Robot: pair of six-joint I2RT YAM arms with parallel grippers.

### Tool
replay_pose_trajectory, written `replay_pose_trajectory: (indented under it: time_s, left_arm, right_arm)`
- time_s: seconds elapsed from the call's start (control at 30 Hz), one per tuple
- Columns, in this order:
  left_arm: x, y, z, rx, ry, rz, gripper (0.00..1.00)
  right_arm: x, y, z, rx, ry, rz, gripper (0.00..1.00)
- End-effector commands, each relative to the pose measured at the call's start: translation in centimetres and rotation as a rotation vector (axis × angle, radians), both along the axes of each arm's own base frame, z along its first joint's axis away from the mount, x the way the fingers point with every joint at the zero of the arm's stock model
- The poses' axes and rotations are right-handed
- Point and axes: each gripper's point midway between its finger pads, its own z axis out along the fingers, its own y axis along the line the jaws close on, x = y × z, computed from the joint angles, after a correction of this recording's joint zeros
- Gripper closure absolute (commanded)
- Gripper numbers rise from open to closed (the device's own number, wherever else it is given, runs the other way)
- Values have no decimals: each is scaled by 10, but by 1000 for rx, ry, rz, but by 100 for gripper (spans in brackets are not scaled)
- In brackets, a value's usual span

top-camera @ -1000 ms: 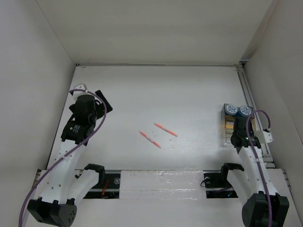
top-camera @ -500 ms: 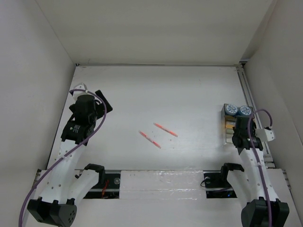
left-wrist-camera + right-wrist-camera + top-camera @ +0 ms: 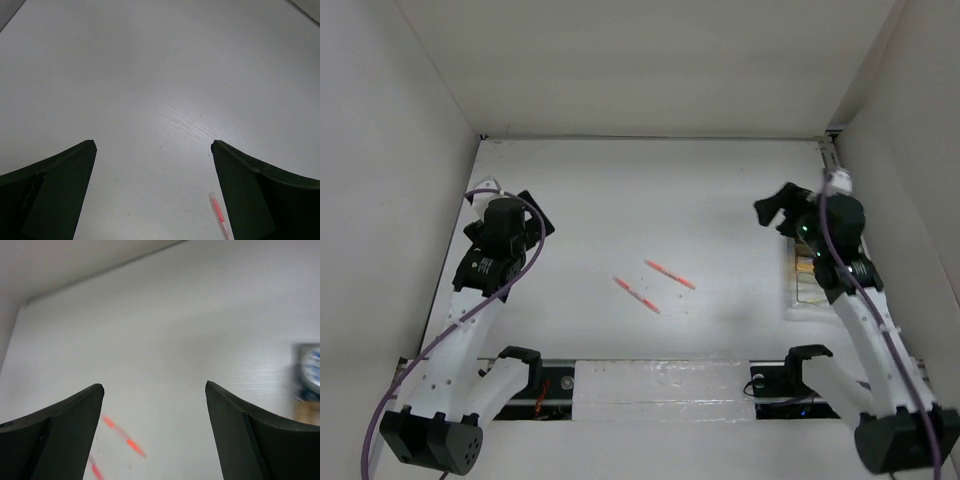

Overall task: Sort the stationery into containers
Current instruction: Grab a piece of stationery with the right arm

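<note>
Near the middle of the white worktop (image 3: 720, 190) lie two thin red-pink pens (image 3: 669, 274) (image 3: 636, 294), side by side, well apart from the clear tan-bottomed tray (image 3: 801, 288) at the right edge, while left jaws and right jaws both stand wide apart, empty.

White links (image 3: 455, 345), black joints (image 3: 495, 250), purple cables (image 3: 823, 228); end effector fingers (image 3: 50, 200) seem dark green.

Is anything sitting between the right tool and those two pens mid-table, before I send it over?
Nothing visible does. The right tool is open, and only bare table lies between it and the nearer pen. The other pen lies just beyond, apart from the first.
</note>
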Motion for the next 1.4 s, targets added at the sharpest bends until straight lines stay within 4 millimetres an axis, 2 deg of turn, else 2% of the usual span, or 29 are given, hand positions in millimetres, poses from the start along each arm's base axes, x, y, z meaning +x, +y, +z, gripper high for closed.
replay_pose_trajectory:
  time_s: [0.0,0.03,0.07,0.1,0.13,0.17,0.2,0.23,0.3,0.33,0.37,0.43,0.5,0.53,0.57,0.73,0.87,0.9,1.07,1.27,1.33,1.37]
  left_arm:
    - [1,12,8,13,-7,87,0]
    - [3,11,5,16,3,87,0]
    - [3,14,5,16,3,96,0]
    - [4,14,3,18,12,96,0]
    - [4,14,3,18,12,96,0]
    - [4,14,3,18,12,96,0]
    - [4,15,3,23,11,103,0]
    - [3,15,3,23,11,103,0]
    - [5,15,1,26,20,103,0]
    - [5,15,1,26,20,103,0]
    - [5,15,1,26,20,103,0]
    - [5,15,1,26,20,103,0]
    - [4,14,1,28,24,91,0]
    - [4,14,1,28,24,91,0]
    - [4,14,1,28,24,91,0]
    - [6,12,-2,25,34,83,0]
    - [6,12,-2,25,34,83,0]
    - [6,12,-2,25,34,83,0]
    - [6,12,-2,25,34,83,0]
    - [4,12,0,30,27,79,0]
    - [5,11,0,25,29,71,0]
    - [5,11,0,25,29,71,0]
  right_arm:
    - [21,105,24,-210,-84,511,11]
    - [25,121,15,-293,-65,563,11]
    - [17,153,1,-355,-18,624,11]
    - [21,172,10,-388,-27,652,11]
    - [27,193,-20,-435,56,699,11]
    - [27,206,-29,-477,79,733,10]
    - [18,225,-41,-509,114,774,10]
    - [23,239,-53,-533,138,807,10]
    - [16,258,-67,-551,149,866,12]
    - [18,260,-71,-554,158,868,12]
    - [14,267,-83,-566,183,890,14]
    - [9,271,-96,-605,216,905,17]
    - [1,269,-119,-622,272,913,18]
    - [1,269,-123,-621,271,912,24]
    - [-3,265,-139,-632,302,918,26]
    - [-8,265,-162,-627,346,931,27]
    - [-9,263,-183,-644,397,939,35]
    - [-16,265,-188,-636,411,953,38]
    - [-26,258,-216,-631,483,955,39]
    - [-31,251,-233,-657,531,927,47]
    - [-36,250,-240,-670,554,924,55]
    - [-35,247,-246,-685,568,913,62]
